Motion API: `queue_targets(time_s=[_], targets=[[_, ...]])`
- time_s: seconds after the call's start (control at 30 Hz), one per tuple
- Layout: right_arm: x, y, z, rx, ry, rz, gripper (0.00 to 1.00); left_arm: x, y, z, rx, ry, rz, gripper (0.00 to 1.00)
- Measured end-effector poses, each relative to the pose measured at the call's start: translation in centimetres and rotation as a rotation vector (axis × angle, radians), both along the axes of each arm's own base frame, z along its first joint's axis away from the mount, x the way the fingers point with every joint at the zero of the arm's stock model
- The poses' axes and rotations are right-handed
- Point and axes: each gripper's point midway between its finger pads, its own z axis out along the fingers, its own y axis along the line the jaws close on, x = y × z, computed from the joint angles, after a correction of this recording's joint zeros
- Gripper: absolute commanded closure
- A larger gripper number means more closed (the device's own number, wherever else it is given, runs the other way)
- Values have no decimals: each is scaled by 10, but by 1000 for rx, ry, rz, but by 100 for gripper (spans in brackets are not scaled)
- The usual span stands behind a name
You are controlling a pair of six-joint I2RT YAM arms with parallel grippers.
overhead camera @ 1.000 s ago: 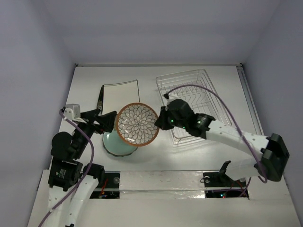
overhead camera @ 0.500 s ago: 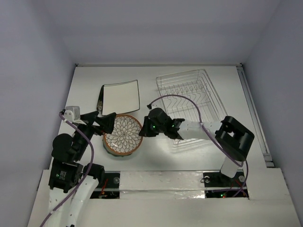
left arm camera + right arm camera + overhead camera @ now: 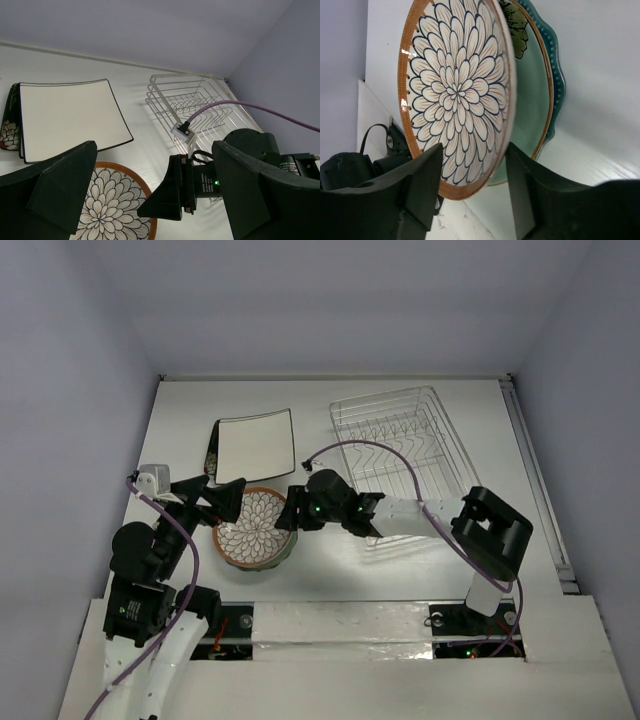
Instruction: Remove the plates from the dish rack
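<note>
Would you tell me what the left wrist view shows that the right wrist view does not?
Only the left wrist view: the dish rack, the white square plate and an edge of the black floral plate. Only the right wrist view: the teal plate beneath the petal-patterned plate. Both: the petal-patterned plate.

White-and-black left arm [image 3: 135, 605], matching right arm [image 3: 420, 515], looping purple cables [image 3: 345, 444], small green light [image 3: 216, 182]

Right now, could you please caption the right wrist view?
Right fingers flank the petal-patterned plate, teal plate behind it.
</note>
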Motion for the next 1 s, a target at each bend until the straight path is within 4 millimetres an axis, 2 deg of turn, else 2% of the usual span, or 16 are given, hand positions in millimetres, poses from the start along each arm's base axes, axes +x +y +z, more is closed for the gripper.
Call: queue_targets(time_s=[0.13,0.17,0.23,0.33,0.5,0.53,0.6,0.63,0.67,0.7,0.8,0.83,0.87,0.9,0.93,1.0], targets=[[-4,-3,-2,-17,-6,-5,21,0,0,1,-1,-6,-3,1],[-6,-5,-3,-29,-11,-7,11,0,-1,1,-1,-6,-4,1],[-7,-9,2,-36,-24,-18,1,0,-1,1,-1,-6,-6,1],[-5,-21,24,-22,-64,-57,0,0,-2,0,0,-5,-10,1],[-1,-50,87,46,-172,-146,2,0,-3,0,-1,-7,-15,1],[0,-58,99,58,-194,-169,5,0,-3,0,-1,-8,-16,1],[0,-80,125,86,-251,-229,23,-1,-3,1,-2,-10,-16,1],[-3,-94,140,104,-281,-259,41,-1,-3,1,-3,-10,-15,1],[-5,-113,157,128,-321,-298,92,-1,-3,1,-5,-10,-15,1],[-9,-132,176,164,-357,-335,100,-1,-2,1,-8,-10,-15,1],[-21,-202,240,318,-460,-484,100,-1,-2,3,-17,-9,-11,1],[-28,-231,264,392,-500,-543,93,-2,-2,4,-20,-11,-9,1],[-32,-248,276,430,-520,-579,84,-2,-1,6,-24,-15,-8,1],[-39,-276,292,494,-547,-630,73,-3,-1,9,-29,-20,-8,1],[-46,-302,306,554,-569,-676,53,-4,-1,12,-34,-27,-8,1],[-55,-338,316,612,-593,-751,35,-6,-1,20,-44,-43,-8,1]])
